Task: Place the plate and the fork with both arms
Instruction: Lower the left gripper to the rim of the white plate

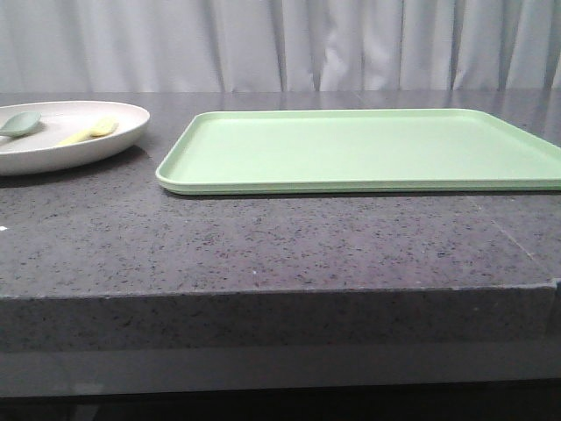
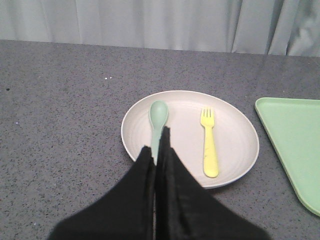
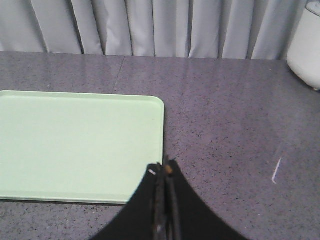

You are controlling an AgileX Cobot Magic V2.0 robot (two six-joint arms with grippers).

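Note:
The cream plate [image 1: 131, 123] lies on the grey counter at the far left. On it lie the yellow fork [image 1: 90, 132] and a grey-green spoon [image 1: 19, 123]. In the left wrist view the plate [image 2: 235, 135] holds the fork [image 2: 209, 142] on one side and the spoon [image 2: 158, 116] on the other. My left gripper [image 2: 158, 144] is shut and empty. It hangs above the plate's near rim, in line with the spoon's handle, part of which it hides. My right gripper [image 3: 164, 170] is shut and empty, over the counter by the tray's corner. Neither gripper shows in the front view.
A flat light-green tray [image 1: 368, 149] lies to the right of the plate, also seen in the left wrist view [image 2: 295, 145] and the right wrist view [image 3: 75, 145]. A white rounded object [image 3: 307, 45] stands on the counter at the far right. Grey curtains hang behind.

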